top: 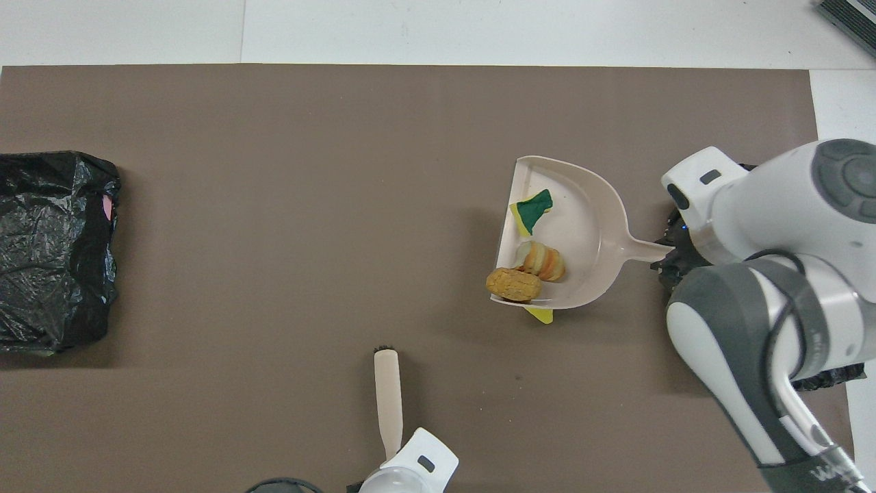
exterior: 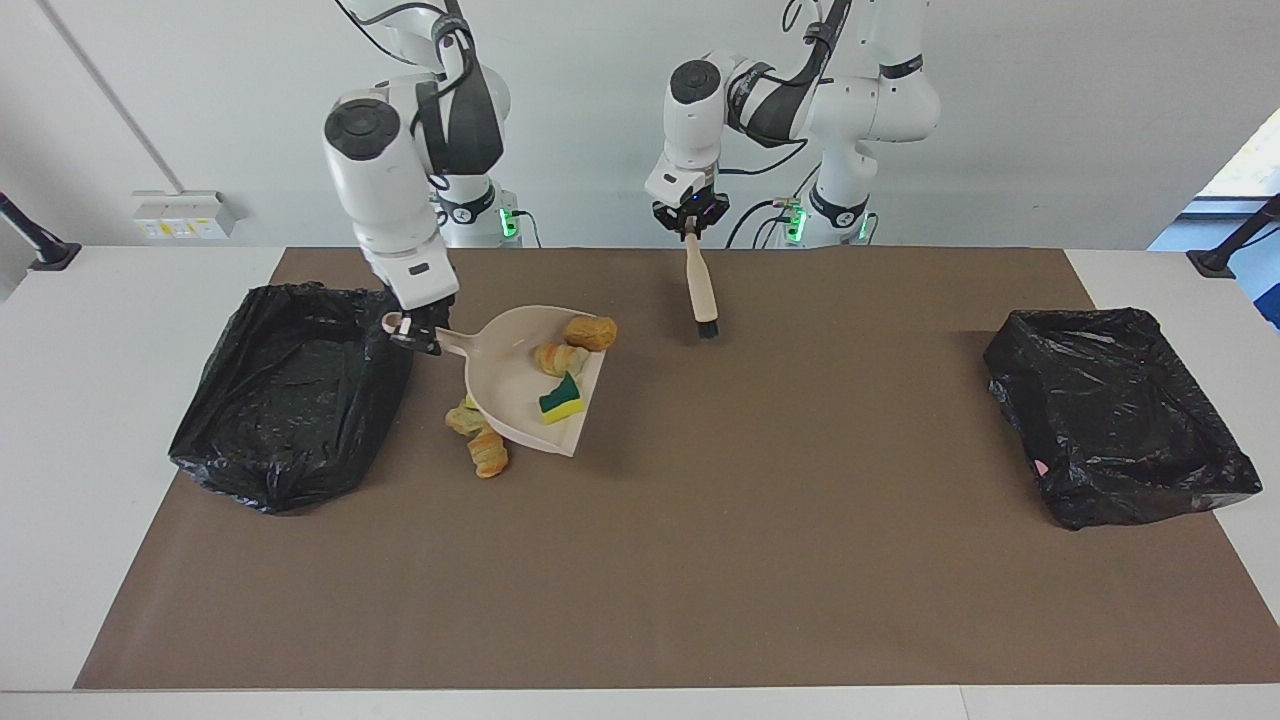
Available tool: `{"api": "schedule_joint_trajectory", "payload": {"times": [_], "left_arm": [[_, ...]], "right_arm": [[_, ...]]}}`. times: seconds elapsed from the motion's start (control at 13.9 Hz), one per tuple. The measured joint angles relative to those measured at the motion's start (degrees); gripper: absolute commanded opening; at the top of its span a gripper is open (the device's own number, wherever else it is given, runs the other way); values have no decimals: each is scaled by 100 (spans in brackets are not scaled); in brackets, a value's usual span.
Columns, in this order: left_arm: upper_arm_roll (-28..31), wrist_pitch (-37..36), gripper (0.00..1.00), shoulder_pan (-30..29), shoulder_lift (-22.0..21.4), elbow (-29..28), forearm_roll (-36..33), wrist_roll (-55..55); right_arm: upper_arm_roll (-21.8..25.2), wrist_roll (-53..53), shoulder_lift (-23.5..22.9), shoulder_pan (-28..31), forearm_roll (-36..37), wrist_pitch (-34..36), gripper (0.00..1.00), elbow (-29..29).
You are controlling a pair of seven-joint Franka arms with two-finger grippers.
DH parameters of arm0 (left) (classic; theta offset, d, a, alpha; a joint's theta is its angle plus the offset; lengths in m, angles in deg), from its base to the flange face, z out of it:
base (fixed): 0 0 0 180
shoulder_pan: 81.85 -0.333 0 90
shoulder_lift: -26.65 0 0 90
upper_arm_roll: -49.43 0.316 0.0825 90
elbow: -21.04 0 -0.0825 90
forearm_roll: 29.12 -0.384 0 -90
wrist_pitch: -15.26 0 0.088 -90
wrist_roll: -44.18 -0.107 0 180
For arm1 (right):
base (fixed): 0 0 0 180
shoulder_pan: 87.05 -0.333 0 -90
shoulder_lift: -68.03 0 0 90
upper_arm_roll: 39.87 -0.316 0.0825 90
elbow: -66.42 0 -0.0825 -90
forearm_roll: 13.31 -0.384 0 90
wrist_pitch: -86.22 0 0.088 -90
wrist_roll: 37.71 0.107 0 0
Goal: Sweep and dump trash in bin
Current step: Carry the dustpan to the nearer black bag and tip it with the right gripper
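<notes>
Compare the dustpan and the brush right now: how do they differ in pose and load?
The dustpan is held by the right gripper near the bin, pan roughly level; the brush hangs bristles-down from the left gripper. The dustpan carries three trash bits; the brush carries nothing. The dustpan is over leftover bits; the brush is over bare mat. Both are beige, gripped by their handles and lifted.
</notes>
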Motion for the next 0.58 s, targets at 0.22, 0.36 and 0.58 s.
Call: {"api": "schedule_joint_trajectory", "payload": {"times": [0.22, 0.36, 0.58], "left_arm": [[-163, 143, 0, 0, 0, -180, 281, -69], [-164, 154, 0, 0, -1, -242, 453, -254], [-160, 157, 0, 0, -15, -288, 587, -526]], "right_arm": [[13, -547, -1, 670, -86, 324, 0, -305], [23, -962, -8, 1182, -109, 348, 0, -401], [51, -1672, -61, 1876, 32, 345, 0, -502]]}}
